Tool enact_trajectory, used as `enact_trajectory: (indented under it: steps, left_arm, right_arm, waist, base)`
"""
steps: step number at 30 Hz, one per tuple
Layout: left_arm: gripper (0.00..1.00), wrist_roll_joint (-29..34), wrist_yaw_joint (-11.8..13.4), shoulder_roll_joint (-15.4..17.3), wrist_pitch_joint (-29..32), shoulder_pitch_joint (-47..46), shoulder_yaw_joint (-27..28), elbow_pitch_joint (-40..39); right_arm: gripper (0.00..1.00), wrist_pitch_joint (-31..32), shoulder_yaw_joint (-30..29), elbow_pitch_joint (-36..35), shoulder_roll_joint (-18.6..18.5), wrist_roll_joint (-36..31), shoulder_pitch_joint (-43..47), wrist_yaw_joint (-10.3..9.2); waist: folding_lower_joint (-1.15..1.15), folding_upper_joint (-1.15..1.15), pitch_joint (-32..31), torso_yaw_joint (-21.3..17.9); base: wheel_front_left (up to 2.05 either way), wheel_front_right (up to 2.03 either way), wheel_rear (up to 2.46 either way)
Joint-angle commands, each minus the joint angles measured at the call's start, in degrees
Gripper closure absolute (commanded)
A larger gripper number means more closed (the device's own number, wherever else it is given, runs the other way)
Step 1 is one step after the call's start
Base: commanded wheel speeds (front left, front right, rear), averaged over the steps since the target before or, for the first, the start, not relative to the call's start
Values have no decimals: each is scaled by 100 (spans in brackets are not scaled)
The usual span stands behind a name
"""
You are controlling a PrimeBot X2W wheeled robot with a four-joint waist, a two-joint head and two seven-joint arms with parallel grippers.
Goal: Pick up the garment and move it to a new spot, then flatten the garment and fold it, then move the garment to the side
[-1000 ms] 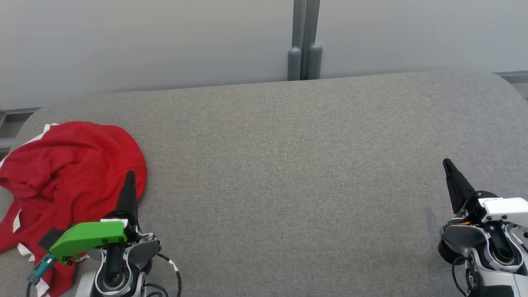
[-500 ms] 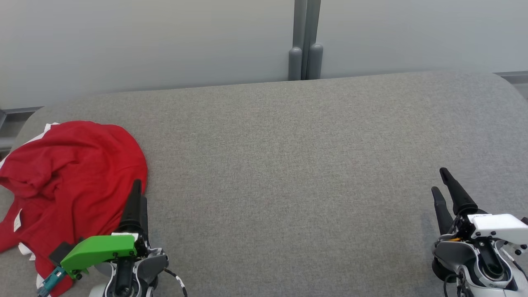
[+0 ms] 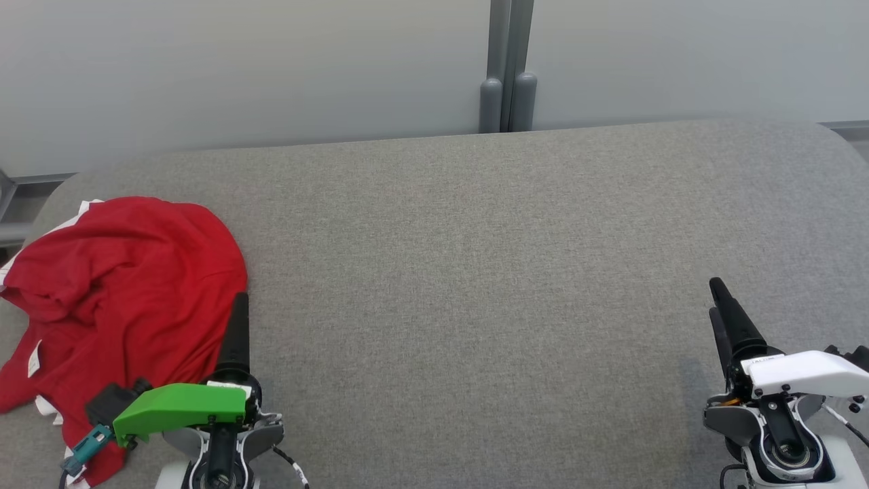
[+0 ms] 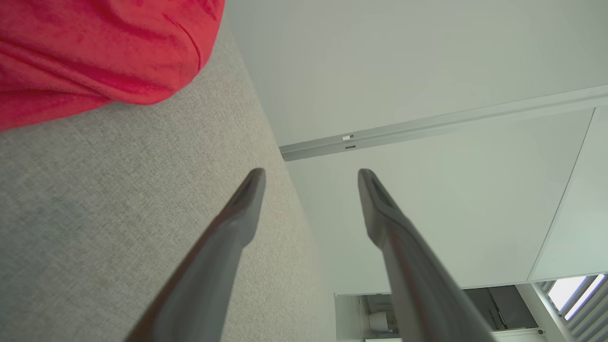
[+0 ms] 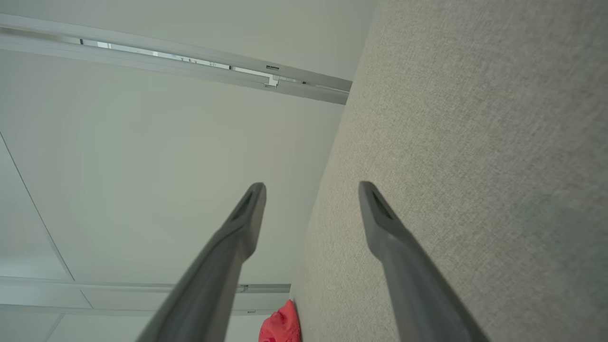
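Note:
The garment is a crumpled red top with white trim, heaped at the left end of the grey upholstered surface. My left gripper stands just off the garment's right edge with its fingers pointing away from me. Its wrist view shows that gripper open and empty, and the garment lies to its upper left, apart from the fingers. My right gripper sits far to the right over bare fabric. In its wrist view the right gripper is open and empty, with the garment a small red patch in the distance.
Pale wall panels with a grey post stand right behind the surface's far edge. The surface's corners are rounded at left and right. A wide stretch of bare grey fabric lies between the two grippers.
Both grippers have opened from shut. The left gripper has drawn back and right, off the garment's edge. The right gripper has moved slightly left. The garment has not moved.

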Motion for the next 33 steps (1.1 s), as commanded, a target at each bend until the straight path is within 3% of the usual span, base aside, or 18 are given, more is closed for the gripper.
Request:
enact_trajectory:
  steps: [1,17,33]
  left_arm:
    - [0,290,-11,86,-57,-124,-39,-104]
    - [0,2426,-15,203,-270,-115,-10,-142]
    - [0,4208,-19,391,-444,-119,-298,-57]
  right_arm:
    - [0,-96,68,-184,-54,-317,-39,3]
    - [0,-591,350,-413,-55,-2641,140,4]
    - [0,-989,476,-373,-50,-4291,293,4]
  waist:
    - [0,0,-1,10]
    - [0,0,-14,82]
    - [0,0,-47,166]
  base:
    - [0,0,0]
    - [0,0,0]
    - [0,0,0]
